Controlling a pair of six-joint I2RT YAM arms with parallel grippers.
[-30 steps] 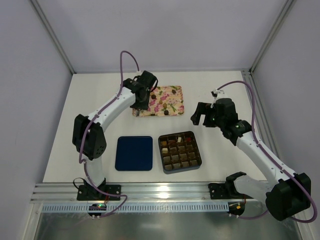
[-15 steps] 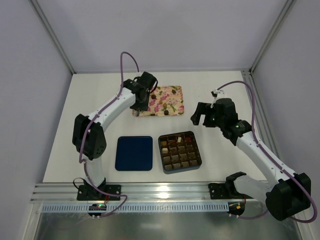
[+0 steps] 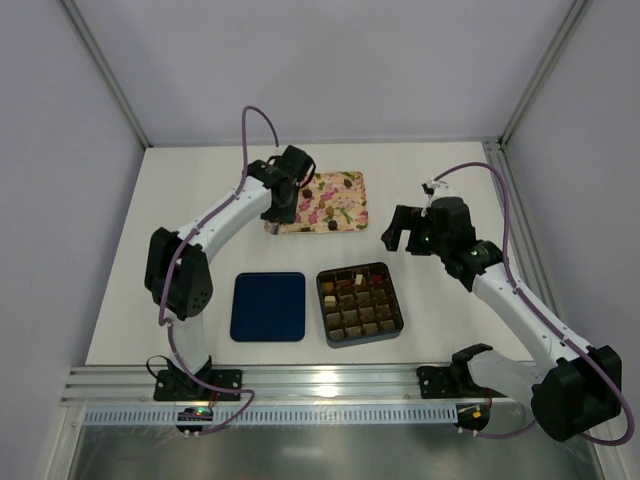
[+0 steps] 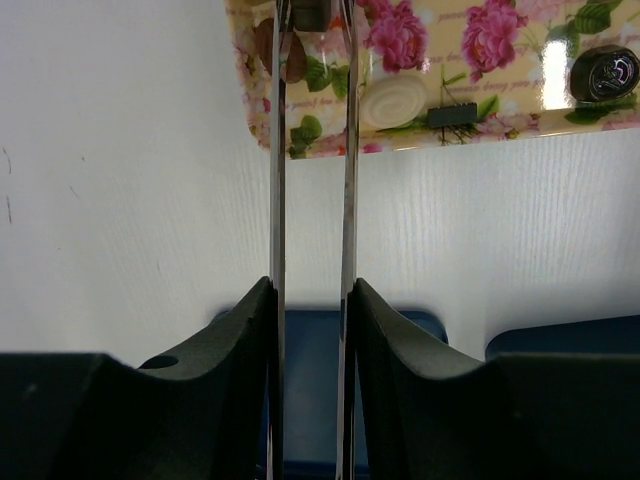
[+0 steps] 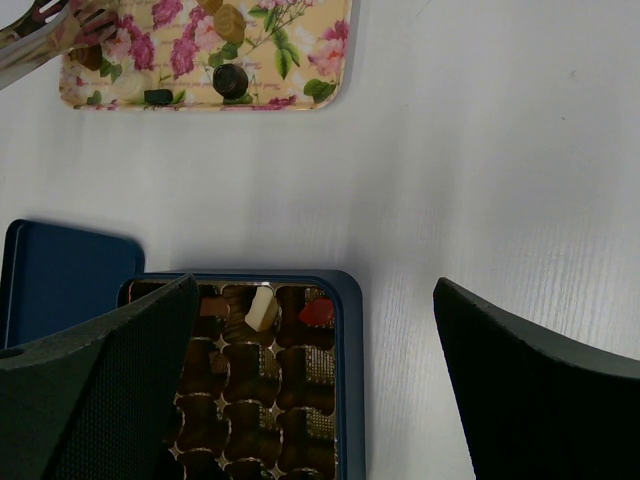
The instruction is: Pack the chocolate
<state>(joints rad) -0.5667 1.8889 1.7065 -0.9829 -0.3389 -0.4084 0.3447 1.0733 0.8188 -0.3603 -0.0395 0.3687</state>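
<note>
Chocolate [image 4: 312,12] sits at the tray's [image 4: 500,128] near-left corner, and the left tool [image 3: 272,222] has just squeezed in a touch and now hovers above it. It isn't ready for a lift yet to the box [image 5: 349,400] in front of the tray. The right tool [image 3: 403,240] hangs wide open and empty, right of the tray, unmoved.

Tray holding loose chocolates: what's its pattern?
The tray has pink roses on yellow; best in left wrist view.
</note>
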